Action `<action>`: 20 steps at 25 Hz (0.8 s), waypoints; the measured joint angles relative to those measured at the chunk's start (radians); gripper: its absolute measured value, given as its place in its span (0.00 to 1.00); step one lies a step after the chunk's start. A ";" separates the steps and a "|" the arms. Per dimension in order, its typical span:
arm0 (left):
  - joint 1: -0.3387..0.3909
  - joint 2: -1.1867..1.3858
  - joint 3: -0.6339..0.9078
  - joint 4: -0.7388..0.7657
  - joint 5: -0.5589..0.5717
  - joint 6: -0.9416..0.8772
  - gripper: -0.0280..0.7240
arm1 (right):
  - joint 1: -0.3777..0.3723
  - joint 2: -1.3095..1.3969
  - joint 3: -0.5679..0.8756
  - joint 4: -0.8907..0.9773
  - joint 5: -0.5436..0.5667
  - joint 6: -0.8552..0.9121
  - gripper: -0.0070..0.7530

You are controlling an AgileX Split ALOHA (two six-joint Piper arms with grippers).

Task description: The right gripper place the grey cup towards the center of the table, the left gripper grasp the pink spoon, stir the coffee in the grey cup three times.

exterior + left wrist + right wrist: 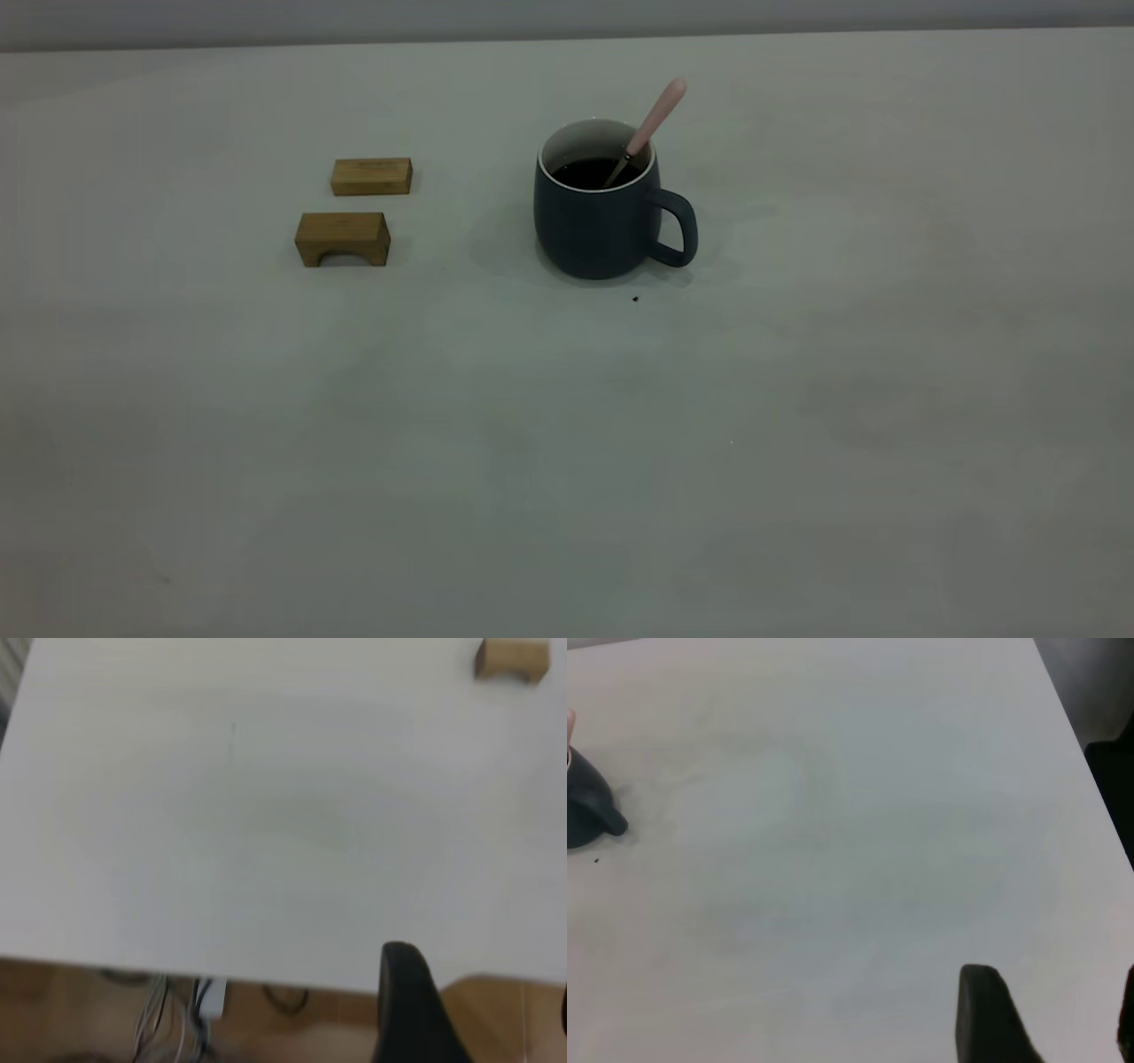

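The grey cup (602,221) stands upright near the middle of the table (567,443), handle to the right, with dark coffee (589,172) inside. The pink spoon (654,120) leans in the cup, its handle sticking up over the right rim and its bowl in the coffee. Neither arm appears in the exterior view. In the left wrist view my left gripper (483,1010) hangs open over the table's edge, far from the cup. My right gripper (1059,1014) is open over bare table, with the cup (586,806) far off at the picture's edge.
Two wooden blocks lie left of the cup: a flat one (371,176) and an arched one (343,238). A small dark speck (635,299) sits just in front of the cup. Cables (177,1028) and wooden floor show beyond the table edge in the left wrist view.
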 joint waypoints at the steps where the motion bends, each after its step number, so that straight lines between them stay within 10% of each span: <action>1: 0.000 -0.027 0.000 0.000 0.000 0.000 0.67 | 0.000 0.000 0.000 0.000 0.000 0.000 0.53; 20: 0.000 -0.114 0.000 0.000 0.011 0.000 0.67 | 0.000 0.000 0.000 0.000 0.000 0.000 0.53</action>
